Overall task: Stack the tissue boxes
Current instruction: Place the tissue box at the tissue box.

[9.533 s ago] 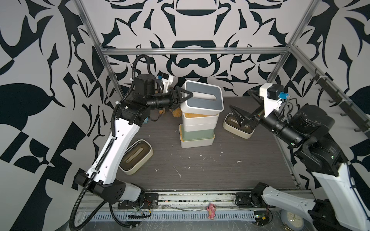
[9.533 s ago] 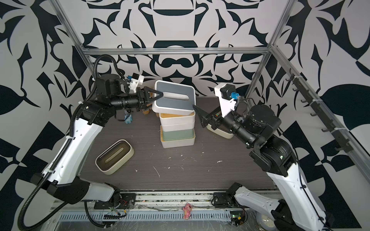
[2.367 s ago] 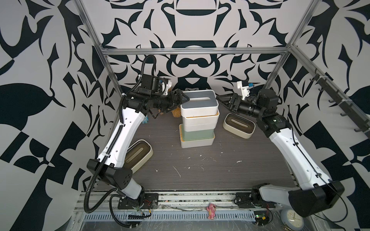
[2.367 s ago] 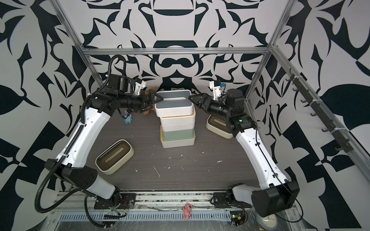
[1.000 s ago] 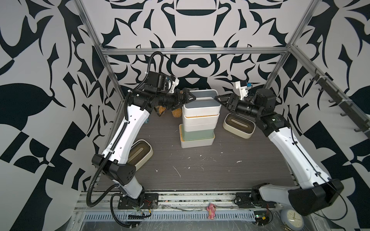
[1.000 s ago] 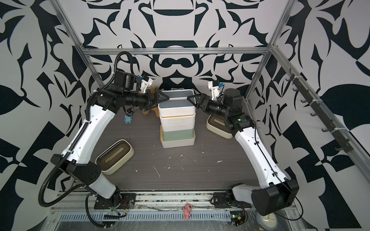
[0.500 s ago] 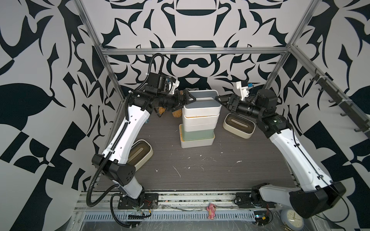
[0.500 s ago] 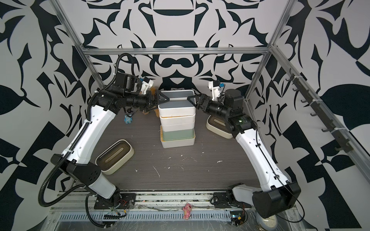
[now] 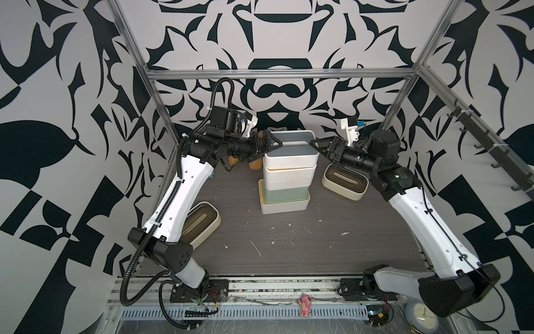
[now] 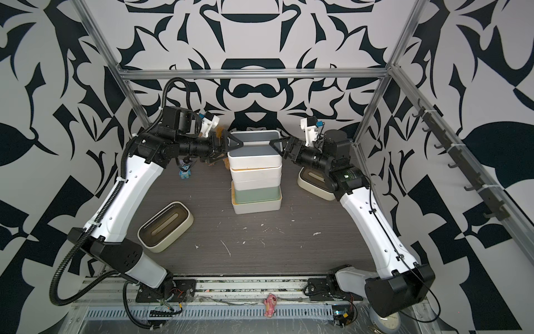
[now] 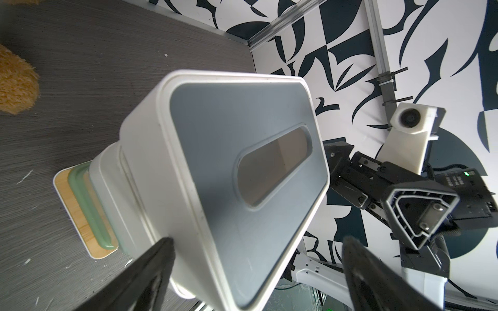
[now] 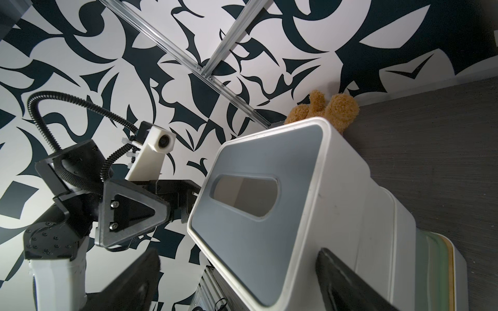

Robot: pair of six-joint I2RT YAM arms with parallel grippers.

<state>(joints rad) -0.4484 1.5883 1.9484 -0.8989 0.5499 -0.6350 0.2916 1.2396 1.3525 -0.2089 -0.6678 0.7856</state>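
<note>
A stack of tissue boxes stands mid-table in both top views. A white box with a bamboo lid (image 9: 284, 206) is at the bottom, then a sage green one (image 9: 284, 195), then white ones with bamboo lids (image 9: 289, 173). The white box with a grey lid (image 9: 291, 144) (image 10: 254, 144) (image 11: 242, 161) (image 12: 258, 215) lies on top. My left gripper (image 9: 271, 149) (image 10: 232, 149) (image 11: 256, 242) is open astride its left end. At the right end my right gripper (image 9: 318, 149) (image 10: 278, 149) (image 12: 238, 254) is open the same way. Two rounded cream boxes (image 9: 345, 180) (image 10: 166, 225) sit apart on the table.
A brown teddy bear (image 9: 255, 164) (image 12: 323, 107) sits behind the stack by the back wall. A small blue figure (image 10: 185, 170) stands under the left arm. A pink toy (image 9: 304, 300) lies on the front rail. Patterned walls and metal posts close in three sides.
Earlier the grey-lidded box hung tilted in my left gripper; now it lies flat on the stack, and the right arm has come to its right end. Almost nothing moved over the last second.
</note>
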